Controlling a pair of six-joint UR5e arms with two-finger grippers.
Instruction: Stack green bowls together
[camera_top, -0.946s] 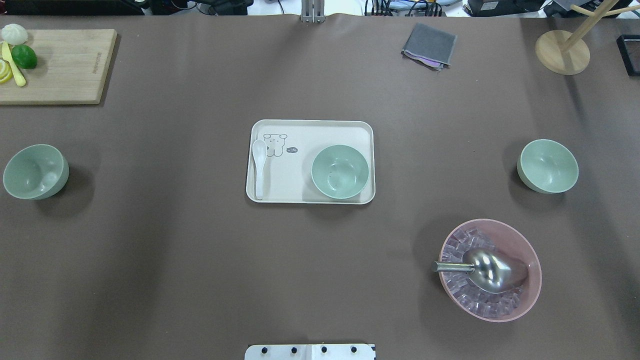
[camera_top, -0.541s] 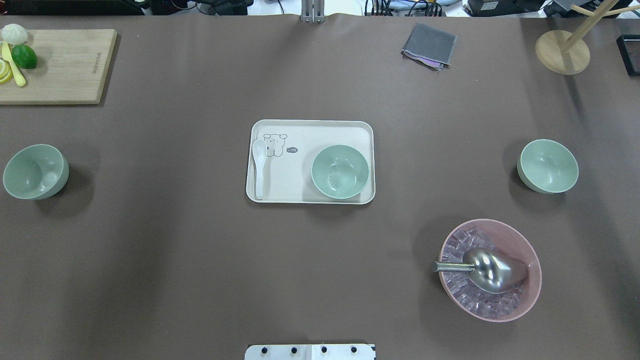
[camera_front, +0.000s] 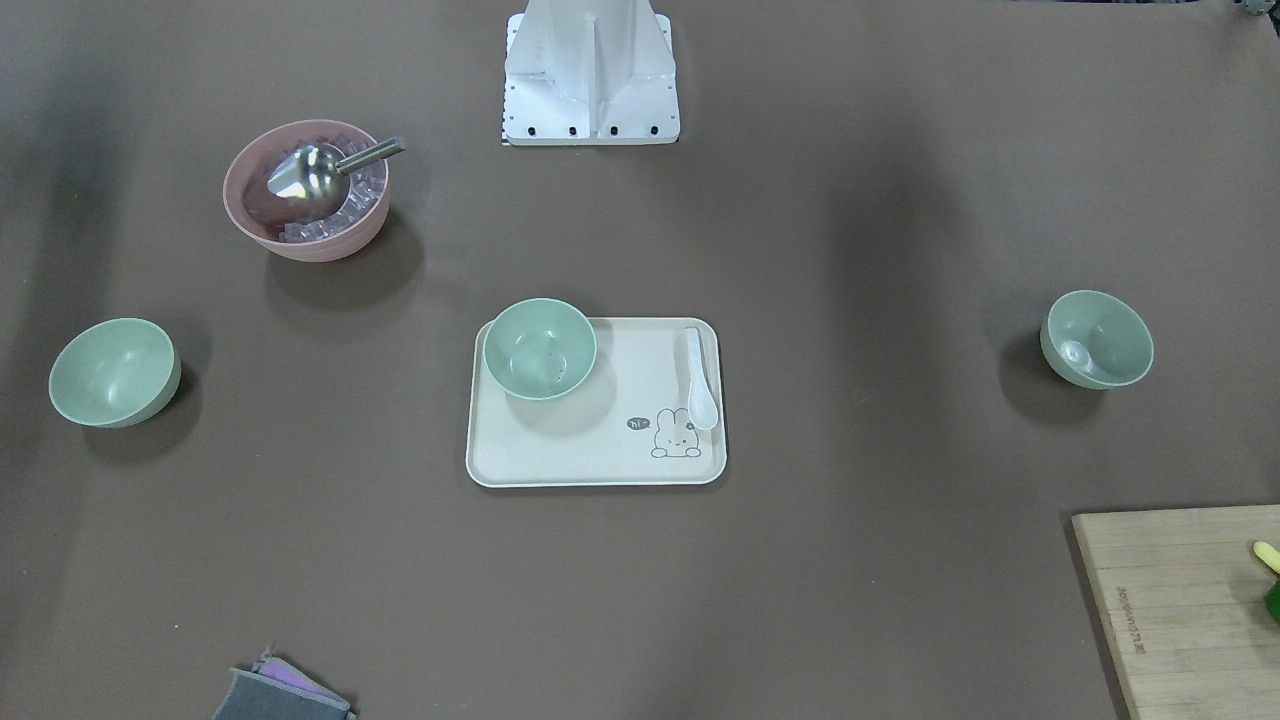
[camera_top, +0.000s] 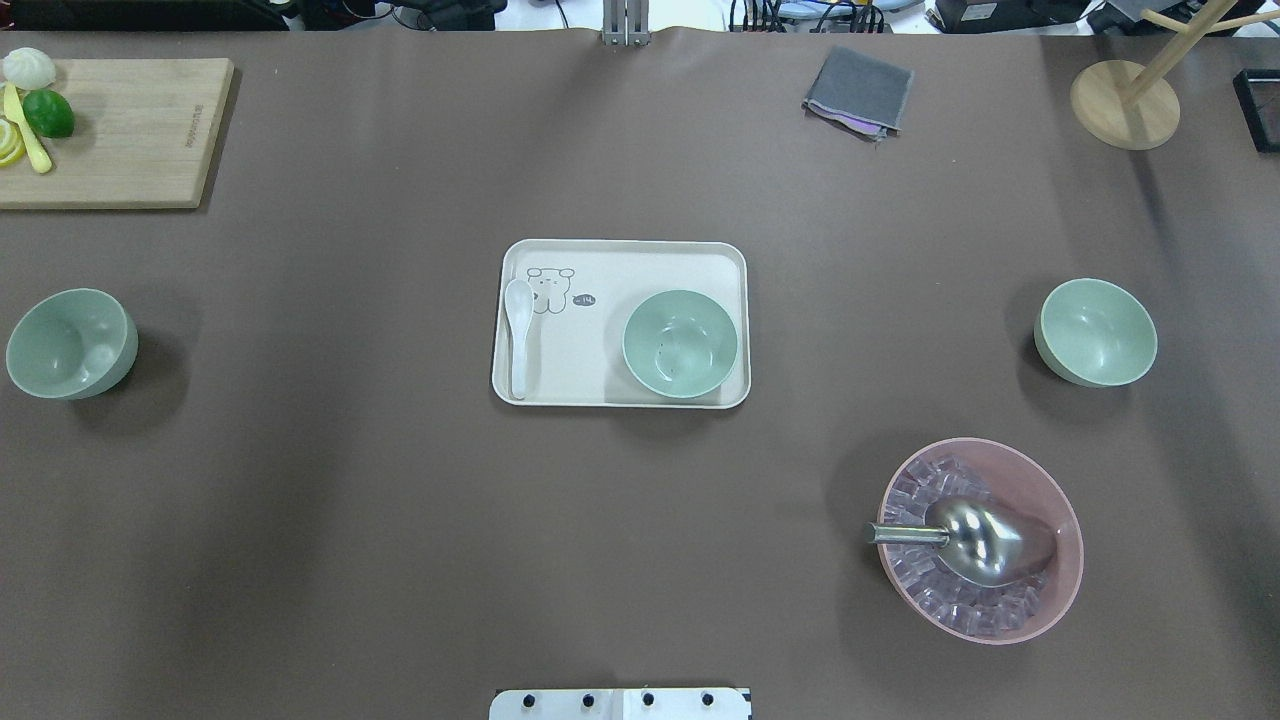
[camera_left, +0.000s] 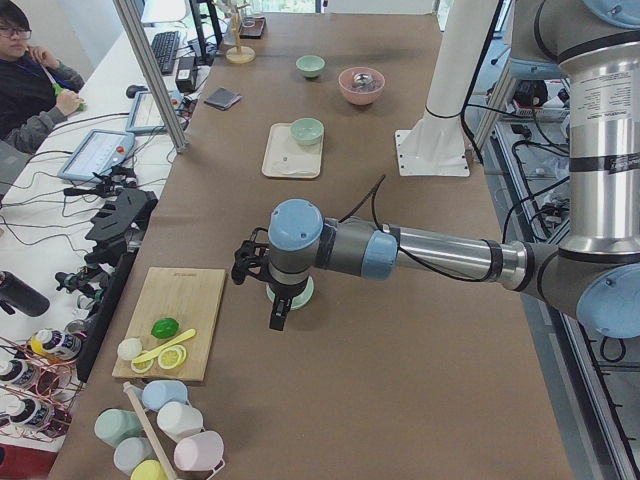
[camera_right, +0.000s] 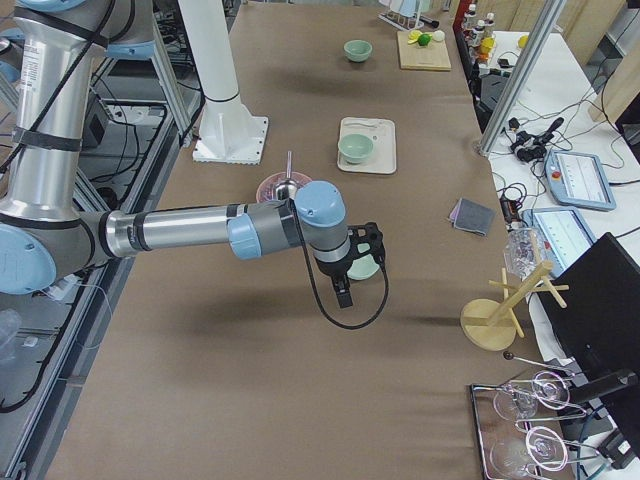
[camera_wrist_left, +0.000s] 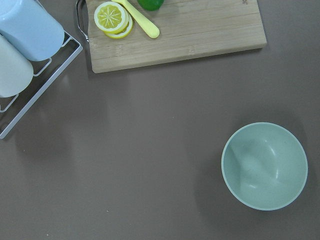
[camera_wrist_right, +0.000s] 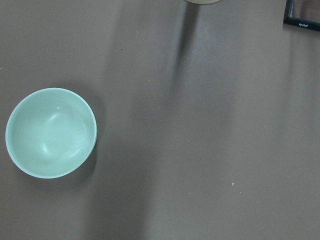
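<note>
Overhead exterior: near right, pink bowl (camera_top: 1066, 582); farther, a row well apart across the desk (camera_top: 400, 550) — left green bowl (camera_top: 70, 343), middle green bowl (camera_top: 680, 343) on a tray (camera_top: 590, 355), right green bowl (camera_top: 1095, 332). Side views: left end effector (camera_left: 277, 316) and right end effector (camera_right: 343, 295) each hang near an outer bowl — wide or narrow, cannot tell.

Overhead, front opposed; share tray (camera_top: 590, 352), its green bowl (camera_top: 680, 343).

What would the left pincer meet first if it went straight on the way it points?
Pointing down, the left pincer would probably meet the bare table, clear of the green bowl; the side view leaves depth unclear.
</note>
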